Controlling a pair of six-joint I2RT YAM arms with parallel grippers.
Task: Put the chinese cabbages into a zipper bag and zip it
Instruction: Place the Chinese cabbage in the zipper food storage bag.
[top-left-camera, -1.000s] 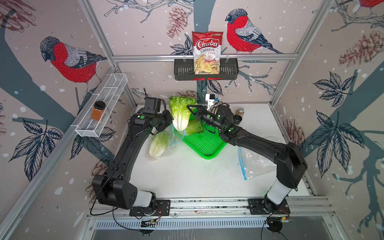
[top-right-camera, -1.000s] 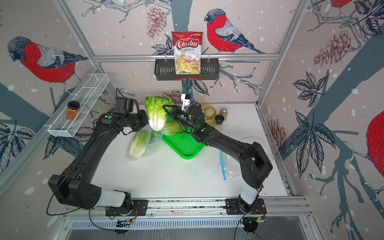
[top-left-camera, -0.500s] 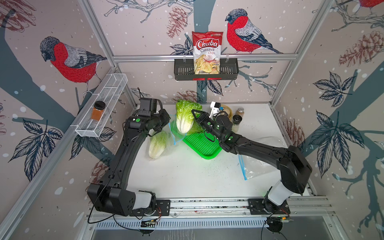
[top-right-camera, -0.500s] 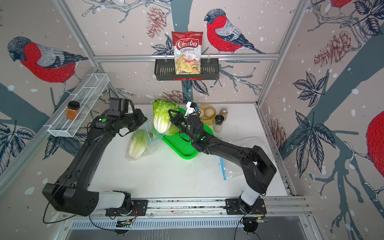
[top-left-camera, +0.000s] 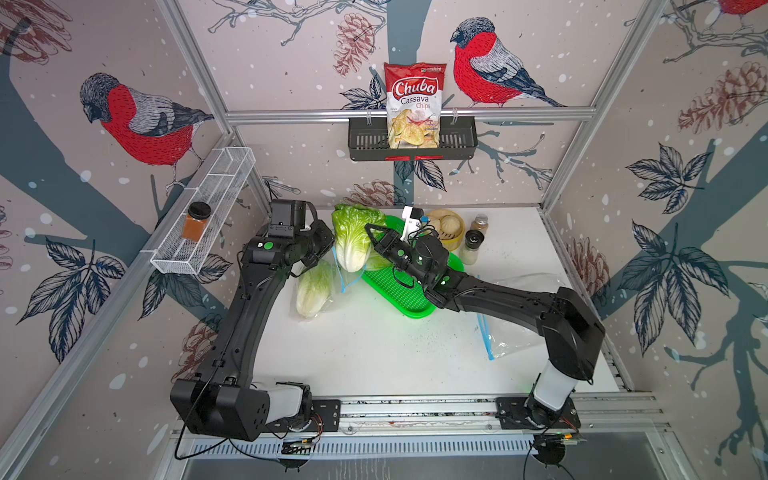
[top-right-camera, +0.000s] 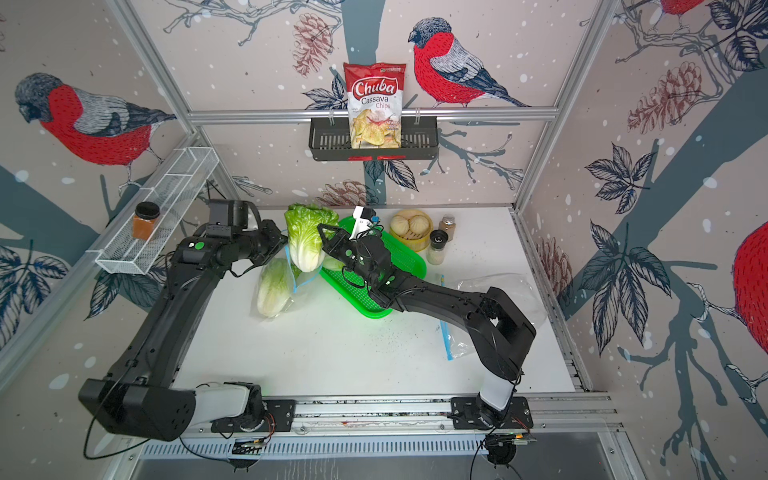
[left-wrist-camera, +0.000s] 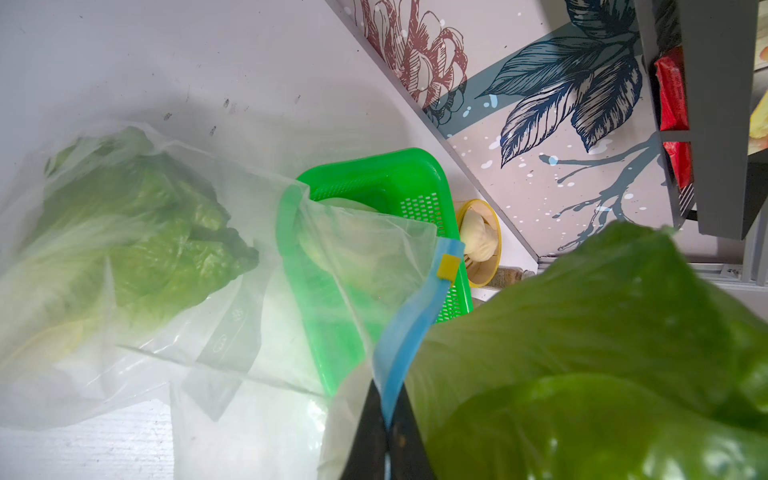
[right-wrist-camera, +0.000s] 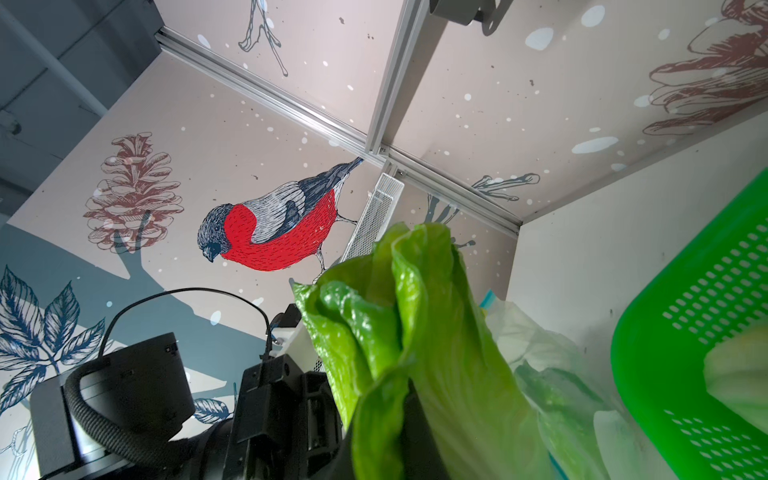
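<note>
Three chinese cabbages (top-left-camera: 352, 245), crinkly green tops, pale bases; one in zipper bag (left-wrist-camera: 232, 340)

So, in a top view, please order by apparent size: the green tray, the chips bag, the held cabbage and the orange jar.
1. green tray, partly under the right arm
2. chips bag
3. held cabbage, only slightly smaller than the bag
4. orange jar

Robot lab enclosure, aluminium frame (top-left-camera: 299, 116), bird-print wall panels (top-left-camera: 291, 54)
</note>
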